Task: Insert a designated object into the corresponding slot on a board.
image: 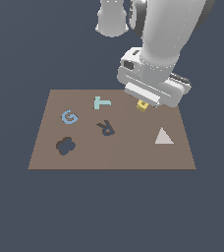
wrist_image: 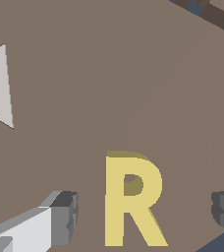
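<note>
The yellow R-shaped block (image: 142, 105) lies flat on the brown board (image: 133, 155) near its far edge, right of the middle. My gripper (image: 143, 100) hangs directly above it. In the wrist view the yellow R (wrist_image: 131, 199) lies between my two fingers (wrist_image: 65, 216), with a gap of bare board (wrist_image: 84, 74) on each side, so the gripper (wrist_image: 144, 212) is open and touches nothing. The dark navy R-shaped slot (image: 105, 128) lies in the middle of the board, toward the exterior view's left of the block and nearer the front.
A light teal T (image: 102, 103) and a blue G (image: 69, 117) lie on the board's left half. A dark blob-shaped cutout (image: 65, 145) sits near the front left. A pale triangle (image: 163, 137) lies at the right, also in the wrist view (wrist_image: 0, 88).
</note>
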Motion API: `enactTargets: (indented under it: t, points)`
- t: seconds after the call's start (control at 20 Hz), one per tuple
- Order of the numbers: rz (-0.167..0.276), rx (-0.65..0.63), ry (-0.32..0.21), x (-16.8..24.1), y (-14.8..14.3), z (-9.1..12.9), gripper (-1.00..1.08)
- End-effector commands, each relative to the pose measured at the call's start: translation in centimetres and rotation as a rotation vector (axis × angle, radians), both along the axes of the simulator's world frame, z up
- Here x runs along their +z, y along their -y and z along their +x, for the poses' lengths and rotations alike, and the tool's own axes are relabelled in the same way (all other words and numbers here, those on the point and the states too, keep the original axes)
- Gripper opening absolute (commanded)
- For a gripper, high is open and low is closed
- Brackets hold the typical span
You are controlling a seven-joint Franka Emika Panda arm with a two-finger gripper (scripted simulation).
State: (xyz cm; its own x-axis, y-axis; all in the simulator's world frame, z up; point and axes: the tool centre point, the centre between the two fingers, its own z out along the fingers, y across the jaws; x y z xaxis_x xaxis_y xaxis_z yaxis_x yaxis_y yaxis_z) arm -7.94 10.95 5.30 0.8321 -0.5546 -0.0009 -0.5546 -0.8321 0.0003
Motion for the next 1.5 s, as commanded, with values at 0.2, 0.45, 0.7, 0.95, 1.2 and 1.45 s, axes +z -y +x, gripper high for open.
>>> enactTargets:
  t: [0.2,0.45,0.7,0.95,1.2,1.45]
  points:
    - [0.0,-0.013,0.001,-0.3,-0.4,0.0,1.0]
    - [0.0,-0.014,0.001,-1.1,-0.4,0.0,1.0]
    - [0.0,-0.016,0.001,-2.3,-0.4,0.0,1.0]
    - [0.0,-0.017,0.001,-2.3,-0.4,0.0,-1.0]
    - [0.0,-0.017,0.001,-2.3,-0.4,0.0,-1.0]
    - [0.0,-0.016,0.001,-1.9,-0.4,0.0,-1.0]
